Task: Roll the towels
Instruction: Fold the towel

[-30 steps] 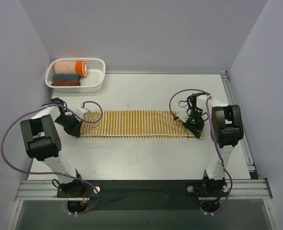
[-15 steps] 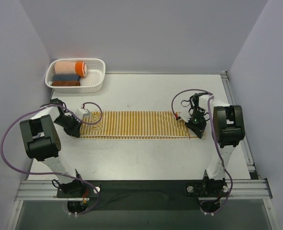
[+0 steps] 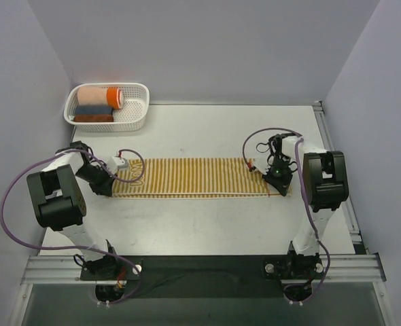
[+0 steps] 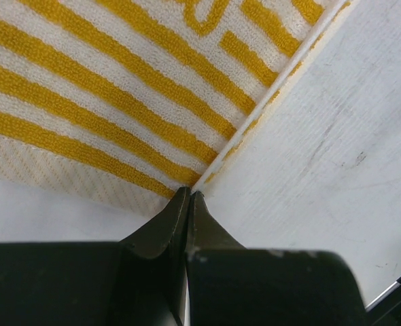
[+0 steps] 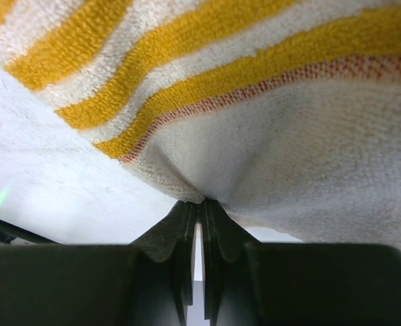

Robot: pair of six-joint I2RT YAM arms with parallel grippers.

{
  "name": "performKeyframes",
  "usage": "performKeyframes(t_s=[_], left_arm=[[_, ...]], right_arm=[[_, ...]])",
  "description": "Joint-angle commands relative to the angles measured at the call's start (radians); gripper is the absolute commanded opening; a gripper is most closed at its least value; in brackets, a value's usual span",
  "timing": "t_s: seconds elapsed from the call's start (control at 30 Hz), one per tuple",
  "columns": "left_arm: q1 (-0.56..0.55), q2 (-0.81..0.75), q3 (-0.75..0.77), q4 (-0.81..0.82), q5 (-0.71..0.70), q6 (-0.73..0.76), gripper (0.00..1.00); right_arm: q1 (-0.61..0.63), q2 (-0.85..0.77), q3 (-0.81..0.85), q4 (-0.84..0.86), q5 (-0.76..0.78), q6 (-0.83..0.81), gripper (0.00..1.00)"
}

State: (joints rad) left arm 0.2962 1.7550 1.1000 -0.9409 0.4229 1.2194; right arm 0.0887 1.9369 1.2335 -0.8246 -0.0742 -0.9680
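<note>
Top external view: the left gripper (image 3: 109,184), fingers closed, pinches the left corner of the striped towel (image 3: 200,176), which lies flat across the table (image 3: 200,217). Its lettering is too small to read. The right gripper (image 3: 281,185) is slightly open at the towel's right end.

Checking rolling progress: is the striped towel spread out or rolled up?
Spread out, not rolled. The striped towel lies flat at full length across the table, with no rolled part at either end.
</note>
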Motion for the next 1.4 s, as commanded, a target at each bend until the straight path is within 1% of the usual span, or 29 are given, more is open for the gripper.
performKeyframes(t_s=[0.0, 0.07, 0.1, 0.17, 0.2, 0.3, 0.33, 0.37, 0.43, 0.57, 0.6, 0.63, 0.7, 0.73, 0.77, 0.83, 0.87, 0.93, 0.97, 1.07, 1.13, 1.17, 1.23, 1.37], left_arm=[[0.004, -0.031, -0.011, -0.022, -0.018, 0.06, 0.0], [0.0, -0.035, -0.017, -0.022, -0.019, 0.065, 0.04], [-0.003, -0.041, -0.025, -0.024, -0.029, 0.077, 0.1], [-0.012, -0.06, -0.044, -0.029, -0.038, 0.095, 0.17], [-0.012, -0.066, -0.048, -0.044, -0.033, 0.12, 0.26], [-0.012, -0.086, -0.031, -0.109, -0.016, 0.141, 0.36], [-0.012, -0.092, -0.017, -0.13, -0.007, 0.143, 0.43], [-0.014, -0.103, 0.007, -0.175, 0.016, 0.141, 0.46], [-0.014, -0.12, 0.03, -0.214, 0.039, 0.138, 0.53], [-0.019, -0.161, 0.081, -0.254, 0.091, 0.117, 0.54], [-0.023, -0.164, 0.105, -0.253, 0.109, 0.102, 0.54], [-0.028, -0.166, 0.122, -0.254, 0.129, 0.083, 0.54], [-0.06, -0.158, 0.147, -0.228, 0.191, -0.007, 0.54], [-0.071, -0.157, 0.162, -0.202, 0.207, -0.055, 0.52], [-0.084, -0.157, 0.162, -0.131, 0.233, -0.157, 0.52], [-0.136, -0.157, 0.143, -0.052, 0.244, -0.253, 0.52], [-0.162, -0.154, 0.132, 0.02, 0.229, -0.336, 0.51], [-0.218, -0.146, 0.112, 0.074, 0.209, -0.4, 0.5], [-0.232, -0.132, 0.089, 0.121, 0.189, -0.449, 0.49], [-0.253, -0.094, 0.043, 0.194, 0.137, -0.512, 0.47], [-0.252, -0.066, 0.025, 0.209, 0.099, -0.515, 0.44], [-0.247, -0.039, 0.002, 0.214, 0.052, -0.5, 0.43], [-0.232, -0.013, -0.02, 0.217, 0.004, -0.469, 0.4], [-0.221, 0.008, -0.071, 0.225, -0.062, -0.374, 0.36]], right_arm=[[0.017, -0.029, -0.034, 0.007, 0.057, -0.028, 0.09], [0.022, -0.026, -0.032, 0.007, 0.054, -0.023, 0.12], [0.022, -0.027, -0.031, 0.007, 0.054, -0.02, 0.16], [0.022, -0.033, -0.028, -0.001, 0.059, -0.021, 0.23], [0.025, -0.039, -0.026, -0.007, 0.06, -0.023, 0.31], [0.022, -0.097, -0.011, -0.05, 0.045, -0.029, 0.41], [0.023, -0.113, -0.005, -0.062, 0.034, -0.029, 0.42], [0.023, -0.128, 0.02, -0.094, 0.024, -0.026, 0.43], [0.02, -0.162, 0.058, -0.129, -0.024, -0.015, 0.43], [0.022, -0.174, 0.173, -0.228, -0.133, 0.038, 0.41], [0.022, -0.159, 0.217, -0.237, -0.154, 0.076, 0.4], [0.022, -0.148, 0.237, -0.24, -0.188, 0.101, 0.39], [0.02, -0.095, 0.289, -0.239, -0.214, 0.191, 0.33], [0.019, -0.07, 0.354, -0.237, -0.231, 0.222, 0.31], [0.017, -0.046, 0.385, -0.231, -0.26, 0.257, 0.28], [0.02, 0.026, 0.475, -0.229, -0.292, 0.363, 0.27], [0.023, 0.049, 0.495, -0.22, -0.302, 0.397, 0.27], [0.023, 0.105, 0.523, -0.199, -0.291, 0.458, 0.27], [0.022, 0.118, 0.523, -0.17, -0.262, 0.466, 0.26], [0.014, 0.174, 0.502, -0.116, -0.204, 0.476, 0.24], [-0.003, 0.218, 0.498, -0.097, -0.148, 0.474, 0.24], [-0.009, 0.23, 0.501, -0.079, -0.132, 0.474, 0.24], [-0.038, 0.263, 0.517, -0.065, -0.096, 0.483, 0.24], [-0.063, 0.278, 0.526, -0.07, -0.119, 0.494, 0.24]])
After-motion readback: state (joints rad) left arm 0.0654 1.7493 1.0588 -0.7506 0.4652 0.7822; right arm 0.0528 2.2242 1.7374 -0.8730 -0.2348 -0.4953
